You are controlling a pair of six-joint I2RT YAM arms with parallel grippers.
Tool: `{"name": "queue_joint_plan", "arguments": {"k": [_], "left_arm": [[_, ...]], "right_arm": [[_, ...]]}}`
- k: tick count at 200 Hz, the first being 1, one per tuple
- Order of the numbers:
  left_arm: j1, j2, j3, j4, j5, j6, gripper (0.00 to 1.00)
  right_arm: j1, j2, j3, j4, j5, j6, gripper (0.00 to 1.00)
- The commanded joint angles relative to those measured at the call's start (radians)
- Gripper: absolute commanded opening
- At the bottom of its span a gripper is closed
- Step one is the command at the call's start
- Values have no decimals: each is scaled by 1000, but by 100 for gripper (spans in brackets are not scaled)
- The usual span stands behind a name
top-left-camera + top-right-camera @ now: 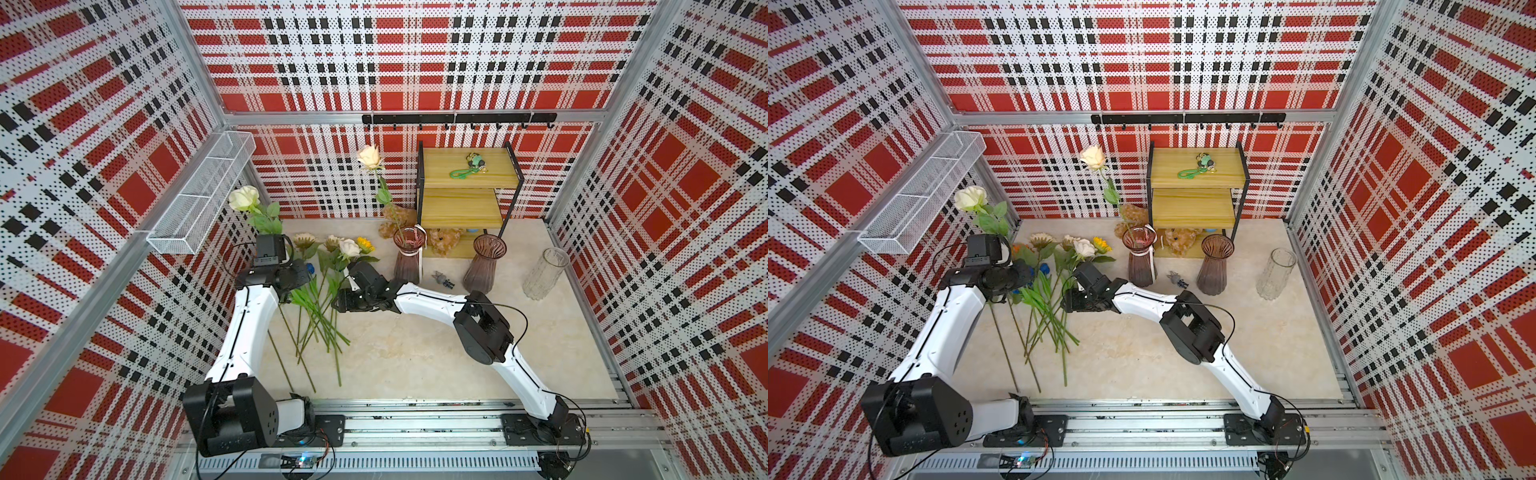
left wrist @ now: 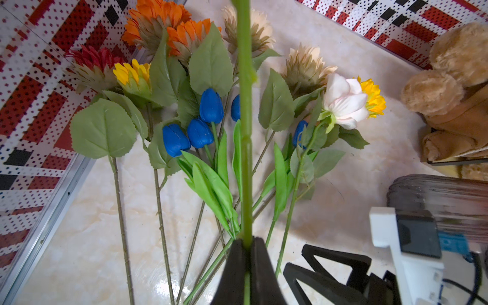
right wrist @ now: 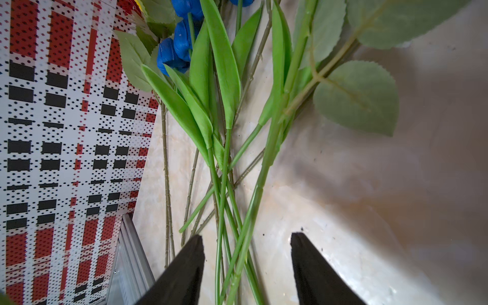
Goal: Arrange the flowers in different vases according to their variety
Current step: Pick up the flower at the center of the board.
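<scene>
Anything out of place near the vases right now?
A small grey toy figure lies on the table between the two purple vases, and a white strip hangs from the rim of the one holding a rose. No vase tipped.

Mixed flowers (image 1: 311, 299) in a flat heap; cream rose (image 1: 369, 157) aslant in purple vase (image 1: 409, 262)
</scene>
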Motion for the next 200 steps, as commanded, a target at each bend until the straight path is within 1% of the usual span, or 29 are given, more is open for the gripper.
{"name": "queue_joint_plan", "arguments": {"k": [1, 29, 54, 85, 107, 141, 179, 200], "left_arm": [[-4, -26, 6, -9, -20, 21, 0], [-7, -31, 6, -6, -22, 20, 0], [-8, -32, 3, -3, -22, 19, 0], [-16, -33, -3, 1, -23, 17, 0], [-19, -38, -15, 9, -22, 13, 0], [-32, -44, -35, 21, -21, 10, 0], [-45, -53, -39, 28, -25, 15, 0], [-54, -58, -40, 30, -31, 17, 0]], "right_arm": [[2, 38, 43, -17, -31, 7, 57], [2, 64, 76, -31, -46, 6, 57], [2, 93, 111, -51, -59, 9, 53], [-1, 128, 154, -74, -76, 19, 53], [-6, 143, 166, -76, -89, 31, 49], [-13, 153, 168, -79, -109, 44, 38], [-12, 102, 106, -56, -75, 37, 18], [-13, 66, 54, -40, -56, 30, 14]]}}
